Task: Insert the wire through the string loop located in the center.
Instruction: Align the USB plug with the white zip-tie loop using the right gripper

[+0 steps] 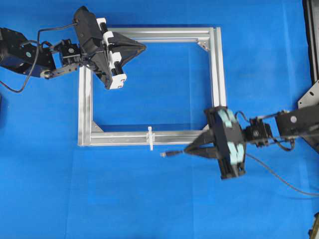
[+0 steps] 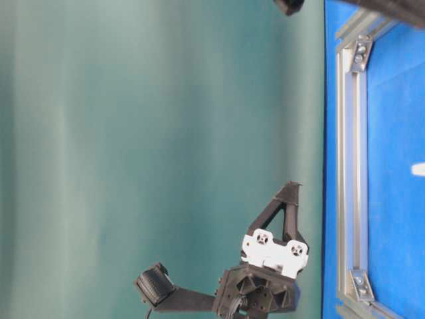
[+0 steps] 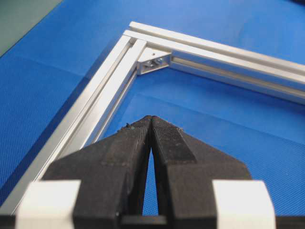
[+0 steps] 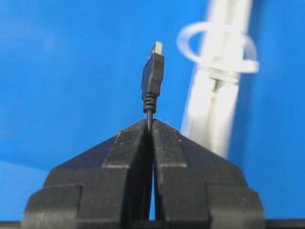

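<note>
Cloth point(image 1: 159, 204) in blue is covering the table and carrying the silver frame point(image 1: 218, 74), which is lying flat in the middle. Above the frame's top left corner the left gripper point(image 1: 142, 48) is hanging with its jaws pressed together on nothing, taking no part for now. Just outside the frame's lower right corner the right gripper point(image 1: 188, 149) is pinching the wire point(image 1: 279, 175) right behind its plug, the fingers point(image 4: 128, 152) squeezing the thin cable so the plug point(image 4: 153, 76) is sticking straight out ahead; the slack is trailing off to the right. The plug tip is sitting just outside the lower rail, near the loop point(image 1: 150, 138) but apart from it. That small white loop is standing upright on the middle of the lower rail. Judging from this, the approach step is in hand: threading is not yet done. In the wrist view the loop point(image 4: 217, 47) is sitting right of the plug, so the next move is calling for a sideways correction, then a level push through the opening.
</note>
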`<action>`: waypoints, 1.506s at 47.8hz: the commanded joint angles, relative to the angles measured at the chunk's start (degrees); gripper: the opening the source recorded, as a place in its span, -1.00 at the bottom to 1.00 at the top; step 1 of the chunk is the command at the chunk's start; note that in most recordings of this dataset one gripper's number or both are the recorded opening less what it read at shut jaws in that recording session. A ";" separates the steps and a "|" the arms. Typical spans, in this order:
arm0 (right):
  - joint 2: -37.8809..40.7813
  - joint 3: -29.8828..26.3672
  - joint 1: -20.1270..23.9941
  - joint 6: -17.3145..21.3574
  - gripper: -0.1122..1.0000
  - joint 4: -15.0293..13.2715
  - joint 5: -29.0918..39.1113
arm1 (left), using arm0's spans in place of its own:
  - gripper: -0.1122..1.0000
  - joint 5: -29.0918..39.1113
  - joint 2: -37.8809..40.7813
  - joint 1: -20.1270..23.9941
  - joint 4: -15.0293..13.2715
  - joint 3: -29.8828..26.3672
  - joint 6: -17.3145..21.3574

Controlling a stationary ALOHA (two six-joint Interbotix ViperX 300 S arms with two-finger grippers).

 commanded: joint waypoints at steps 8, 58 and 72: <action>0.26 -0.09 -4.04 -0.18 -0.86 -0.09 -0.53 | -0.80 -0.26 -1.58 -0.44 0.18 -0.35 -0.09; 0.62 -0.09 -4.31 -0.18 -0.86 0.00 -1.32 | -0.80 -0.26 -1.58 -0.44 0.18 -0.35 -0.09; 0.62 -0.18 -4.31 -0.18 -0.86 0.00 -1.32 | -0.80 -0.26 -1.58 -0.44 0.18 -0.35 -0.09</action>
